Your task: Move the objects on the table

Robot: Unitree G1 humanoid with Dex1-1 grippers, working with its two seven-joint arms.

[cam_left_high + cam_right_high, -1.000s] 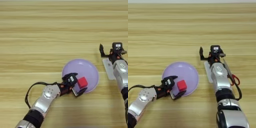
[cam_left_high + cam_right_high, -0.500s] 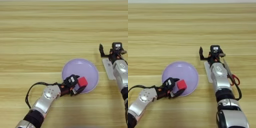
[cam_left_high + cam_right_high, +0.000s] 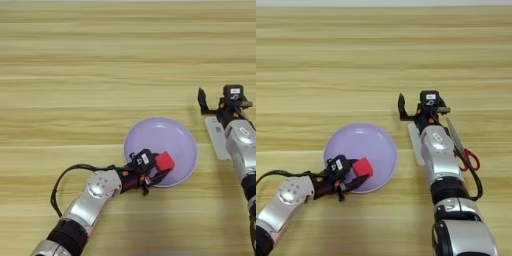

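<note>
I am clenching the red cube (image 3: 164, 161) in my left gripper (image 3: 156, 169), hovering over the near rim of the lavender plate (image 3: 167, 137) just ahead.

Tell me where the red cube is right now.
The red cube sits on the near part of the lavender plate, low and centre in the left eye view, at the fingertips of the left gripper. The white bar lies to the plate's right.

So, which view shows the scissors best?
The right eye view: the scissors, red handles and blades, lie on the table beside the right arm. In the left eye view they fall outside the picture's right edge.
</note>
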